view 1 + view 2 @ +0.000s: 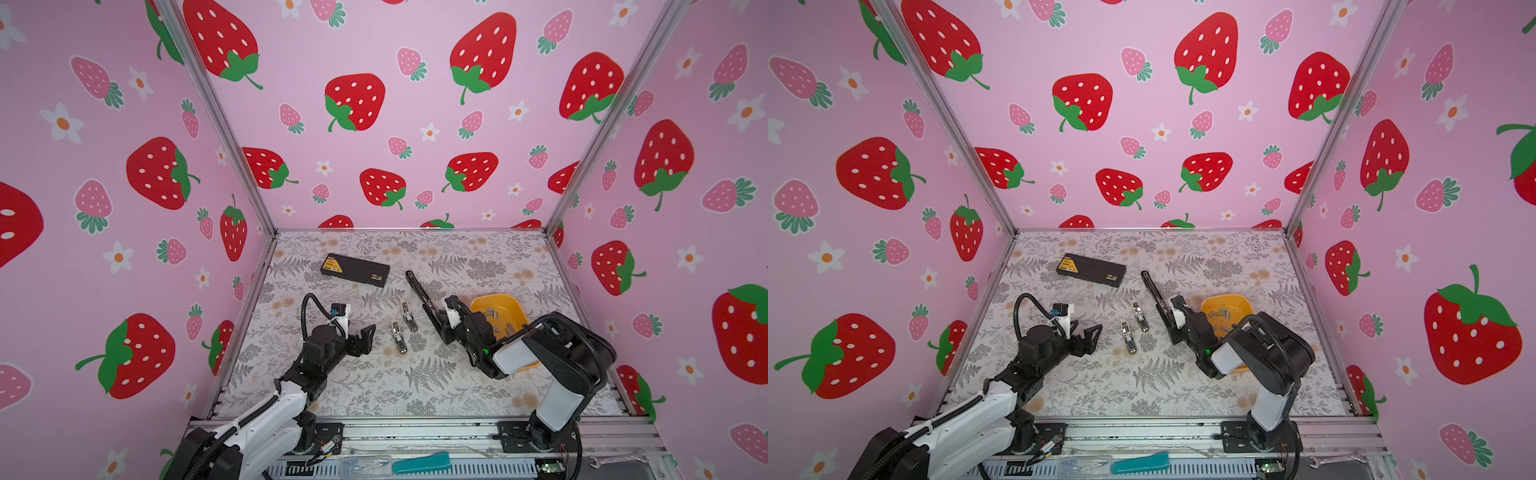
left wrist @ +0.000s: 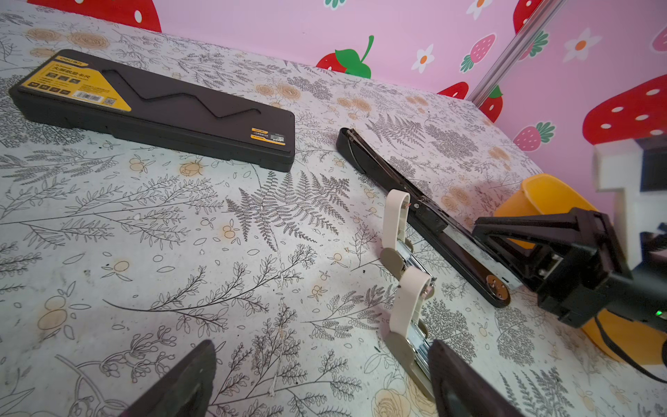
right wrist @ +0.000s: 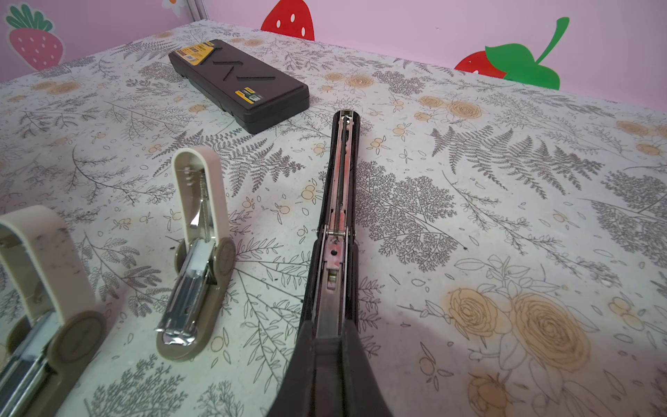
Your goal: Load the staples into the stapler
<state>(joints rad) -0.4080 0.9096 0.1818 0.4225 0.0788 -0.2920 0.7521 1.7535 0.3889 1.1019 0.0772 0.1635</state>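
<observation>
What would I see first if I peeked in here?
Big red strawberries cover the pink walls all around. On the flowery table, a long black stapler lies opened out in the middle, with the jaws of the right gripper shut on its near end. Beside it sits a yellow bowl of staples.

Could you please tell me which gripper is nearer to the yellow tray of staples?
Right. The right gripper, shut on the black stapler, sits just beside the yellow tray; the left gripper hangs open beyond the two small staplers.
</observation>
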